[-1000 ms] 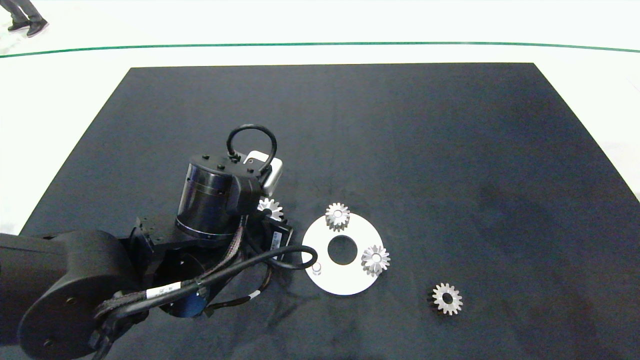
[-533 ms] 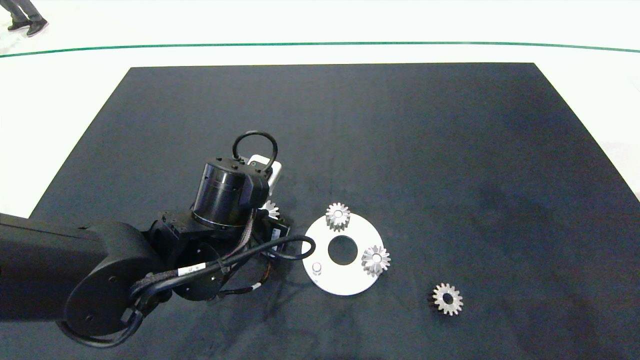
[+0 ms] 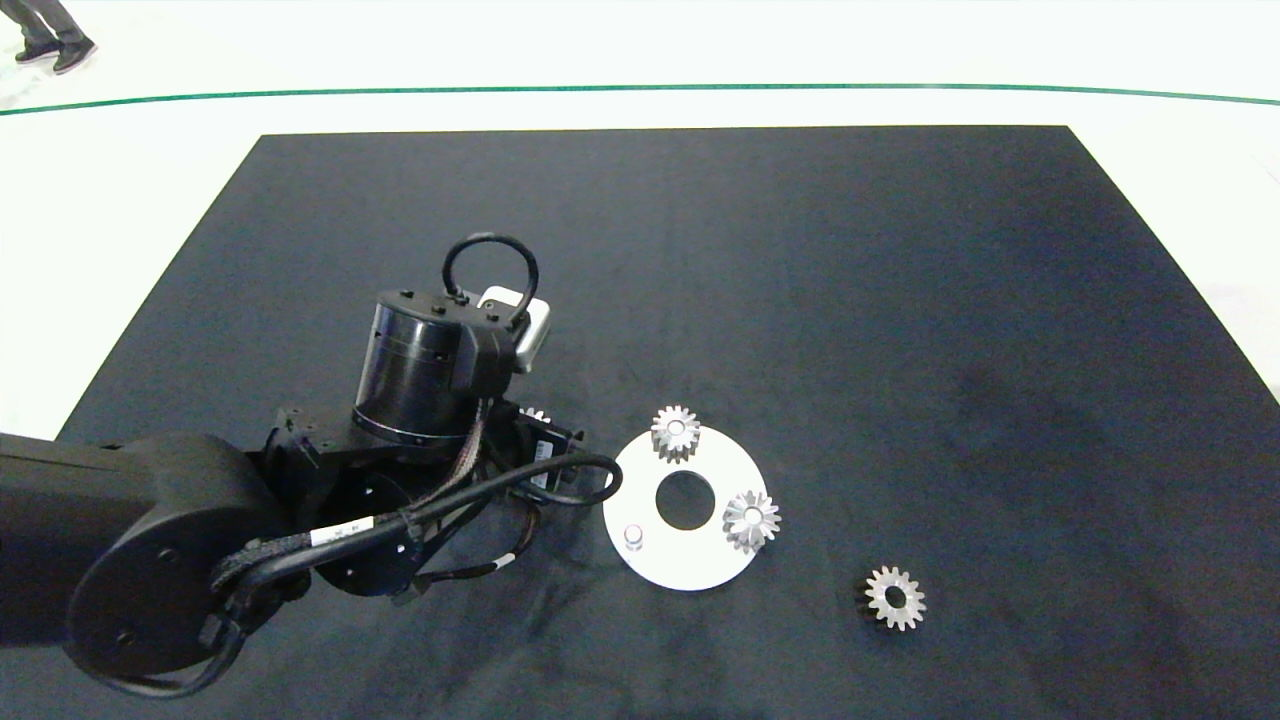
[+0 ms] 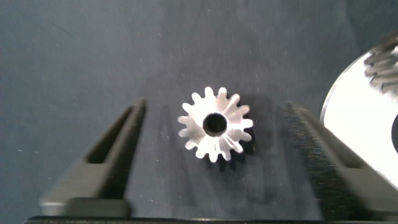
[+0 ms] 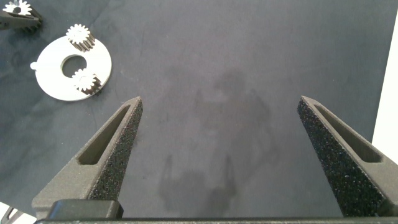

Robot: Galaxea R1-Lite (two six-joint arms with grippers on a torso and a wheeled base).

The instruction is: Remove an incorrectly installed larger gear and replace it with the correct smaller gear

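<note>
The larger gear (image 4: 216, 124) lies flat on the dark surface (image 3: 800, 300) between the released fingers (image 4: 112, 158) of the left hand (image 4: 214, 162), touching neither, at nine o'clock from the white disc (image 3: 690, 560), while the smaller gear (image 3: 894, 598) sits at four o'clock from it.

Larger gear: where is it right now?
The larger gear lies flat on the black mat, between the open fingers of the left gripper, just left of the white disc in the head view.
</note>
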